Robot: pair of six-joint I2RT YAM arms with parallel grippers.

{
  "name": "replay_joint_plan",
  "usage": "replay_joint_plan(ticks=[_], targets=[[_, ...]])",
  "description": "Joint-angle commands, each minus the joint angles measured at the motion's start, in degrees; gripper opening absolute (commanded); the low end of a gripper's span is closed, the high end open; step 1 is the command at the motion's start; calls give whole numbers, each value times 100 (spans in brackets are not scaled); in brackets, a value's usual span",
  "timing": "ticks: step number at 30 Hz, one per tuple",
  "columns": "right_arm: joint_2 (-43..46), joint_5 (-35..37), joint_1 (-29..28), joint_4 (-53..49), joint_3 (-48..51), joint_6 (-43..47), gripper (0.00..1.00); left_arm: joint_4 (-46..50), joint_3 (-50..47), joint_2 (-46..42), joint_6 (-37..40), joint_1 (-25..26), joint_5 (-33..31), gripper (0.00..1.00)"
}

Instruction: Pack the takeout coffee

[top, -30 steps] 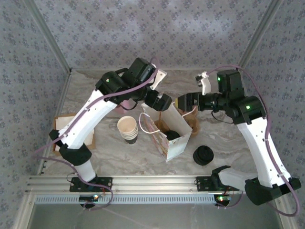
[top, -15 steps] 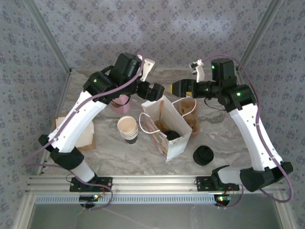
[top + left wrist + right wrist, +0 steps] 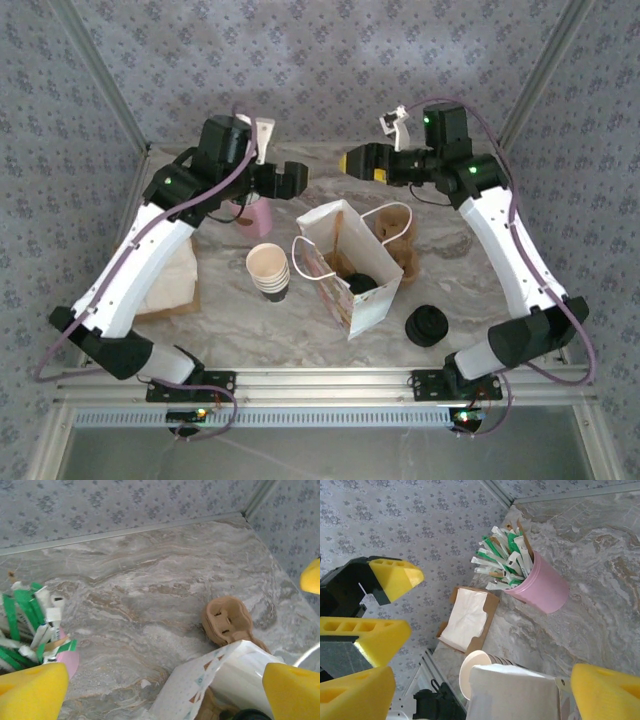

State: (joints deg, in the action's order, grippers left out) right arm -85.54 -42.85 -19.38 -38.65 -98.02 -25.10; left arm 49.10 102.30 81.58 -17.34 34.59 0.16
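Top external view: left gripper and right gripper both spread apart, apparently holding nothing.

Top external: from high at the near edge, facing down over the whole table. Wrist views: much nearer, facing toward each other's side. Shared in all three: white bag, pink cup.
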Motion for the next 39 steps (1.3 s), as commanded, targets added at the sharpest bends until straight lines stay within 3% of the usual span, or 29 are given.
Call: replay_joint_plan(ticks=[1,4,17,26,32,39], targets=[[-252,-269,38,234,-248,-134,93,-467,-324,-420,-331,-246,21,100],[-463,-327,30,262,-355,-152,93,-586,-715,-686,-552,-479,-181,99],[-1380,-523,-285,-75,-1250,186,93,-136,-2046,-1439,-1988,-1177,-2377,100],[-2015,-278,-882,-705,-2080,615,92,162,-3135,-1886,-2933,-2291,-2396,100],[-2225,-146,-1114,-1000,-2363,740,91,607,-3619,-2026,-3829,-2626,-3035,99],[-2589,277,-1666,-1746,-3137,1207,91,535,-4255,-2063,-4444,-3075,-3062,96]])
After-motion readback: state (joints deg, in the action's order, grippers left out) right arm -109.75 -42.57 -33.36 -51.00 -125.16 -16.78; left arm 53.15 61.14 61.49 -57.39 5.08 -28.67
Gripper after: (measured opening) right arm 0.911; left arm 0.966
